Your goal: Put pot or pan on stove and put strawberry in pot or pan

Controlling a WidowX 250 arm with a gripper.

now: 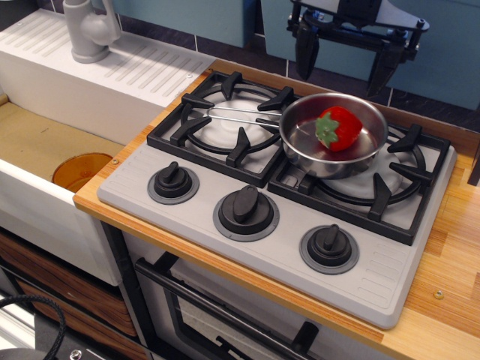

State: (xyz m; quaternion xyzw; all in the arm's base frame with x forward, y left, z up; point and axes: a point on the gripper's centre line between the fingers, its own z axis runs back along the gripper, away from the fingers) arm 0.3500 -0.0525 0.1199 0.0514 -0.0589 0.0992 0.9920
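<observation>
The shiny steel pan [300, 142] sits on the right burner of the grey stove [225, 247], its thin wire handle [232, 114] pointing left over the left burner. The red strawberry [339, 128] with a green cap lies on its side inside the pan. My gripper [343, 66] hangs above and behind the pan, open and empty, its two black fingers [305, 54] spread wide and clear of the pan's rim.
Three black knobs [246, 208] line the stove's front. A white sink unit with a grey tap [88, 30] stands at the left, with an orange disc [81, 171] in the basin. Wooden counter [457, 247] runs along the right. An oven door handle [225, 315] is below.
</observation>
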